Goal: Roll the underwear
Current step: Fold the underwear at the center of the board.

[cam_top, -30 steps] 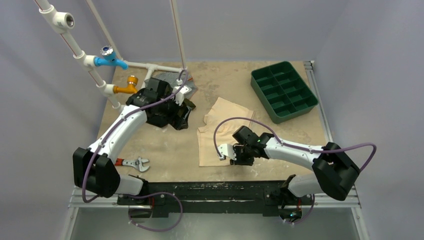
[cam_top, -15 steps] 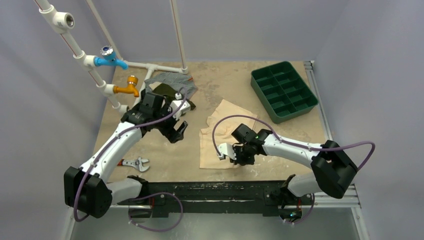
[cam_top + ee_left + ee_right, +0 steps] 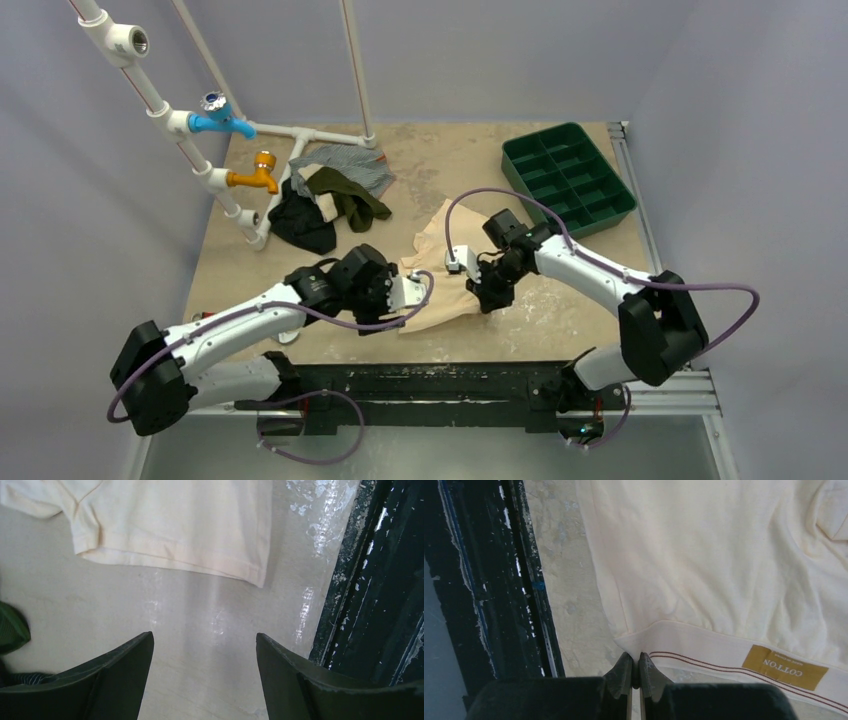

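underwear long axis near-left to far-right; right end effector pinching its waistband; left end effector open

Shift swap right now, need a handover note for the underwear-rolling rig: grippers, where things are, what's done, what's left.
Left gripper: open, empty, over bare table just short of the underwear hem.
Right gripper: shut at the waistband corner, apparently pinching it.
The underwear lies spread and slightly rumpled at the front middle of the table, between the two grippers.
Done: one corner gripped at most; no roll started.
Left: the whole roll.
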### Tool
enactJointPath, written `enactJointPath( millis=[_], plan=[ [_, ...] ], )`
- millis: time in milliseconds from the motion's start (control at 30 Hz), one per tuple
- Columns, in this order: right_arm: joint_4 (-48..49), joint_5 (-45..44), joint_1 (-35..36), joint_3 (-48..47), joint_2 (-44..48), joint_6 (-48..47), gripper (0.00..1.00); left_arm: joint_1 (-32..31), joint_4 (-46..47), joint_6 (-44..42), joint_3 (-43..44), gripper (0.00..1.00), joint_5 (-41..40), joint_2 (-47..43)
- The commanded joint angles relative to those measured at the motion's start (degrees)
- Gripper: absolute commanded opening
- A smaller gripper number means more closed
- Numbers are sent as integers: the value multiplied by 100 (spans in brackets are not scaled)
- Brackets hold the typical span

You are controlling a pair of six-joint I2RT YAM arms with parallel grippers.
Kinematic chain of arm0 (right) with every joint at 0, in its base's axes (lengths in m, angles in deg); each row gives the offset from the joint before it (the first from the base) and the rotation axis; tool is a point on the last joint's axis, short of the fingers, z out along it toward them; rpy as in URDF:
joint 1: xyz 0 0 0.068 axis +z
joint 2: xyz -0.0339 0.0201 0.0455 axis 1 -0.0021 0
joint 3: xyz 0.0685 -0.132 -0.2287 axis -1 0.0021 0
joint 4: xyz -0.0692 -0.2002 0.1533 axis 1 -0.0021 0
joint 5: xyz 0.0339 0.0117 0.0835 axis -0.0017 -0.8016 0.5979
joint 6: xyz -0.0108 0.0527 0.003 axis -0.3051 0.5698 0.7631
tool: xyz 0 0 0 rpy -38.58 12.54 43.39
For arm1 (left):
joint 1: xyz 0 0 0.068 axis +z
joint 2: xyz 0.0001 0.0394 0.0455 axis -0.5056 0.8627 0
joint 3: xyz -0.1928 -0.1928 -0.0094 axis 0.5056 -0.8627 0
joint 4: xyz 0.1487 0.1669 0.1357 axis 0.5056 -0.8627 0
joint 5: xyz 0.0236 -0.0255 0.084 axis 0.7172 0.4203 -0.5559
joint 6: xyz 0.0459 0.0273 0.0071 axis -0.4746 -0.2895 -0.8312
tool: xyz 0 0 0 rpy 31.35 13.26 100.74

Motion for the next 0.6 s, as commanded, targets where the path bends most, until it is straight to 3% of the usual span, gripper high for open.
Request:
enactJointPath(
  millis=[0, 200, 367, 567],
  plan=[
    [-378, 657, -269, -265, -253, -128, 0, -688, 697, -236, -60, 73, -600, 452],
    [-543, 952, -730, -426, -598, -242, 0, -1124, 947, -76, 177, 72, -670, 965],
    [-579, 1032, -911, -567, -816, -210, 0, -1313, 1103, 211, 255, 78, -584, 1129],
    [-528, 1007, -946, -643, -977, -93, 0, -1479, 1202, 457, 411, 79, -540, 1407]
  ],
)
